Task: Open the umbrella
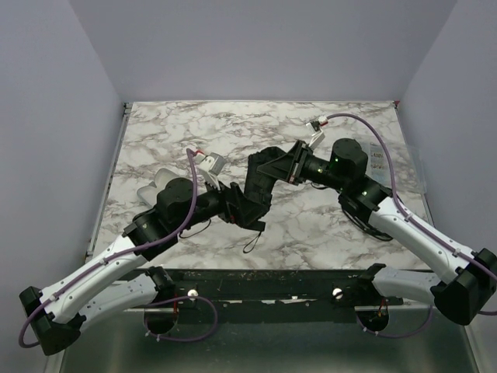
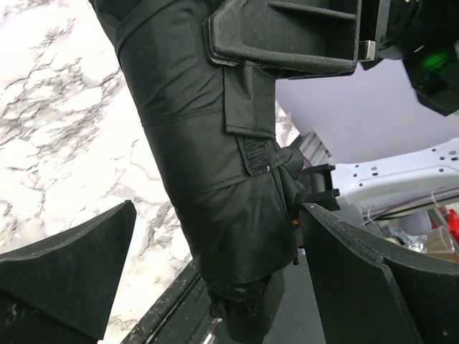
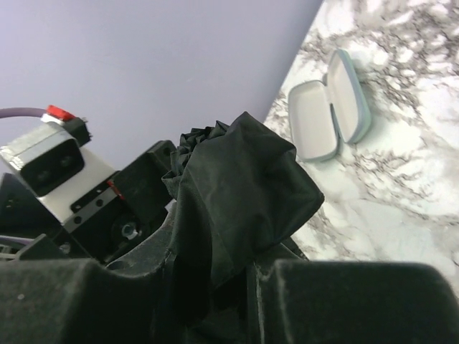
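The black folded umbrella (image 1: 258,186) hangs over the middle of the marble table between both grippers. My right gripper (image 1: 268,165) is shut on its upper canopy fabric; in the right wrist view the fabric (image 3: 244,186) bunches out between my right gripper's (image 3: 251,283) fingers. My left gripper (image 1: 242,208) is at the lower end. In the left wrist view the umbrella (image 2: 193,129) runs down between my left gripper's (image 2: 219,215) spread fingers (image 2: 64,272), with marble showing in the gap on the left side. The wrist strap (image 1: 252,242) dangles below.
A pale mint-green clamshell case (image 3: 330,107) lies open on the marble, also showing behind my left arm in the top view (image 1: 159,183). A clear plastic sheet (image 1: 404,167) lies at the table's right edge. The dark front rail (image 1: 272,280) borders the near edge. Walls close in on three sides.
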Controlling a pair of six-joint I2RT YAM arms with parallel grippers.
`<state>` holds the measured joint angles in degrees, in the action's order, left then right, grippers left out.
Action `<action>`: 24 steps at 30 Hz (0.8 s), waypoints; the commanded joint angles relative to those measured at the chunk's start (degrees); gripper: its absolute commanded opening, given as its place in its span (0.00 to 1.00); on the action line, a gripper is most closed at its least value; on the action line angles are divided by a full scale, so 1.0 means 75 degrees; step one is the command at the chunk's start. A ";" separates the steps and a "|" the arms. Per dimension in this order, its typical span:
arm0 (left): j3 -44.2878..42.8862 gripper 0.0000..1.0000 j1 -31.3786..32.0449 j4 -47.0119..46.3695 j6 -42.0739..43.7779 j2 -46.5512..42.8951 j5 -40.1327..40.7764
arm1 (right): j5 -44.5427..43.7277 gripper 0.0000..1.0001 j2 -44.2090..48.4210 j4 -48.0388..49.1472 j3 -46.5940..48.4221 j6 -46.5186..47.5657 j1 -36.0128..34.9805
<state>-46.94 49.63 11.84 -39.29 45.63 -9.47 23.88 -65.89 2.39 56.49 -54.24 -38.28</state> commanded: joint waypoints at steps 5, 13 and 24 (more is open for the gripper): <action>0.0627 0.99 -0.0081 -0.2099 -0.0644 -0.0140 -0.1041 | 0.0590 0.01 0.0439 0.1993 -0.0342 -0.0773 -0.0044; 0.0853 0.86 -0.0098 -0.3384 -0.1359 0.0282 -0.1416 | 0.0721 0.01 0.0570 0.2396 -0.0477 -0.0897 -0.0040; 0.0591 0.00 -0.0101 -0.2124 -0.0811 -0.0067 -0.0468 | 0.0096 0.85 0.0776 0.0969 -0.0206 -0.0223 -0.0039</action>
<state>-41.08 49.10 -8.93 -49.69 46.98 -17.63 27.66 -61.30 16.05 52.34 -57.80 -38.28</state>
